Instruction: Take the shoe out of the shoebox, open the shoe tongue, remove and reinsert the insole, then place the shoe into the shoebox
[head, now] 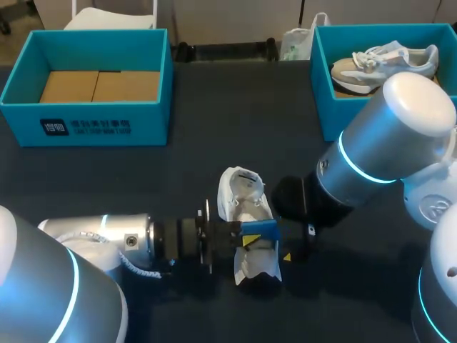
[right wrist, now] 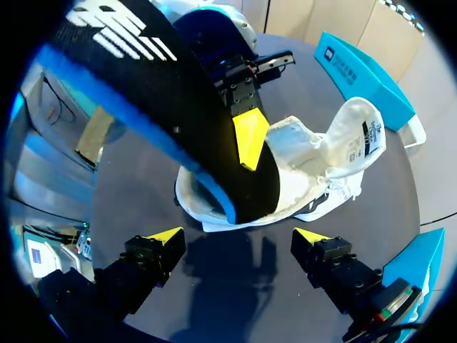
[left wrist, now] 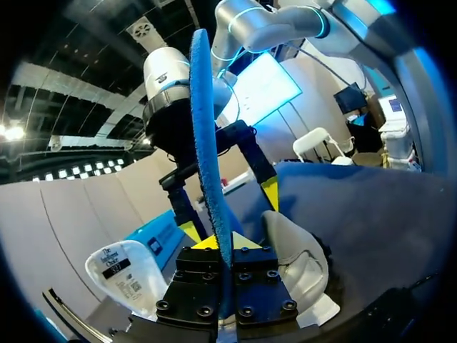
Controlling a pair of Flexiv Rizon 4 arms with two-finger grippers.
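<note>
Left end effector [left wrist: 226, 243]: clamped on the insole, one yellow-tipped finger pressed to each face, just above the shoe.
Insole [right wrist: 178, 121]: black on one face and blue on the other. It is held on edge and slants down toward the shoe's opening. I cannot tell whether its lower end touches the inside.
Shoe [head: 246, 196]: white, out of both boxes, standing on the tabletop [head: 214, 128] near the middle of its near edge, between the two arms.
Shoe tongue [right wrist: 357, 132]: pulled out and folded back away from the opening, with its label side showing.
Right end effector [right wrist: 238, 237]: fingers spread wide apart with nothing between them. It sits just beside the shoe, on the side opposite the left arm, and faces the insole.
Left shoebox [head: 86, 121]: teal, at the far left corner of the tabletop, showing only a brown cardboard bottom.
Right shoebox [head: 325, 78]: teal, at the far right corner, partly hidden by the right arm.
Second shoe [head: 382, 61]: pale, with white laces, lying inside the right shoebox.
</note>
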